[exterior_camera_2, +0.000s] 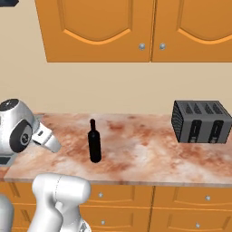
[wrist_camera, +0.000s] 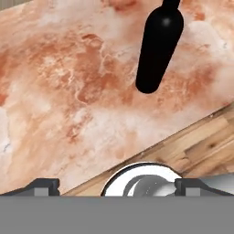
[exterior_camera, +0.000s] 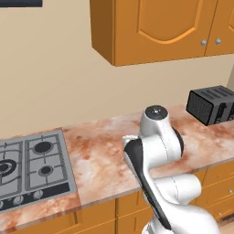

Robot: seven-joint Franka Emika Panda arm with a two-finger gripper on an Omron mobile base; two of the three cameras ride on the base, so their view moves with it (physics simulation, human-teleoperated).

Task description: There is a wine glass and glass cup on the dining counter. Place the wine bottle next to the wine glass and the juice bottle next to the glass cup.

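Observation:
The wine bottle (exterior_camera_2: 94, 141) is slim and all black, and it stands upright on a marbled reddish cabinet-fronted counter (exterior_camera_2: 136, 149), close to the front edge. In the hand view the wine bottle (wrist_camera: 159, 50) lies ahead at the upper right, well apart from my gripper (wrist_camera: 119, 186). My gripper is open, its fingertips (wrist_camera: 43, 185) spread wide with nothing between them. In the right base view the hand hangs to the left of the bottle, over the counter's front edge. The wine glass, glass cup, juice bottle and dining counter are out of view.
A black toaster (exterior_camera_2: 201, 121) sits at the right end of the counter. A gas hob (exterior_camera: 32, 167) is set in at the left. Orange wall cabinets (exterior_camera_2: 136, 27) hang overhead. Drawers front the counter, and wooden floor (wrist_camera: 201, 141) lies below its edge.

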